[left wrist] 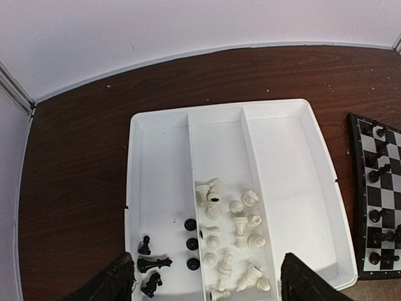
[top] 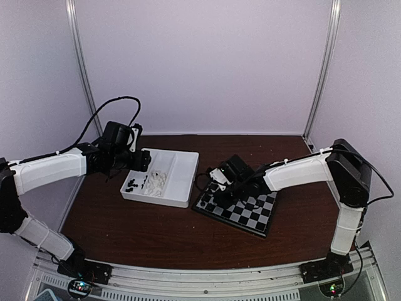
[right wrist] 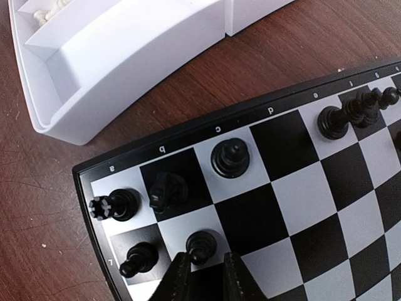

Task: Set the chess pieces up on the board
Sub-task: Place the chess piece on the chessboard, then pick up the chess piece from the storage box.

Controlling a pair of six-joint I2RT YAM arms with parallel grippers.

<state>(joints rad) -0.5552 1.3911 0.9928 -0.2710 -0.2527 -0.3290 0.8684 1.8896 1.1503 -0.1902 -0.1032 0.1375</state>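
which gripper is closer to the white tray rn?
Left. The left gripper hangs over the white tray, above the loose chess pieces. The right gripper is off beside the tray, low over the chessboard corner.

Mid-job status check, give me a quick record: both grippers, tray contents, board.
left gripper: open, empty, over the tray
right gripper: jaws slightly apart, nothing between them, at a black pawn on the board
tray: black pieces in left compartment, white pieces in middle one
board: only black pieces visible, along the tray-side edge
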